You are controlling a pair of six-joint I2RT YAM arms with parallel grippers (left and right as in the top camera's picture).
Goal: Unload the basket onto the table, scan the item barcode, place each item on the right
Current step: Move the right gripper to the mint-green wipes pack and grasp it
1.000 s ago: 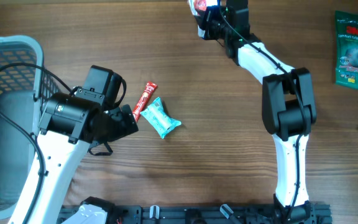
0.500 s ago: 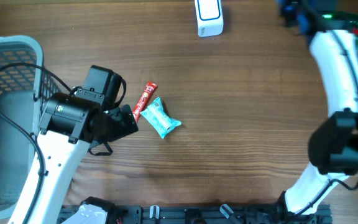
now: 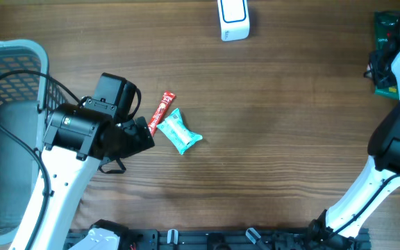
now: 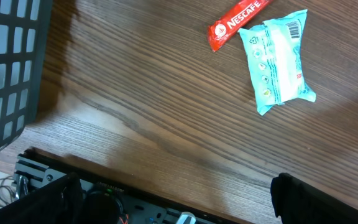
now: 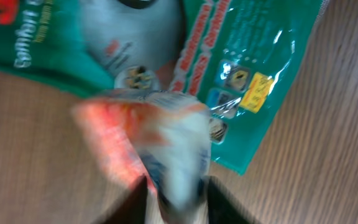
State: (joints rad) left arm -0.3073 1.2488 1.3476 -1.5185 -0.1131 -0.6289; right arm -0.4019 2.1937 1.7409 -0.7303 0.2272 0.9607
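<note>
Your left gripper (image 3: 139, 135): wide open by teal packet (image 3: 180, 131); right gripper (image 5: 178, 200): can't tell (blurry item (image 5: 148, 137) at its tips).

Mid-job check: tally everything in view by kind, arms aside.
Packets: 3 (red Nescafe stick, teal packet, green packet)
Blurred red-and-white item: 1
Scanner: 1
Basket: 1
Total: 6

Basket (image 3: 12, 55) is sitting at the counter (image 3: 269, 153) left edge. Stick sachet (image 3: 162, 112) and packet (image 3: 180, 132) are lying mid-counter, touching, sachet on the left. Scanner (image 3: 233, 19) is lying far-centre, pouch (image 3: 382, 24) far right.
</note>
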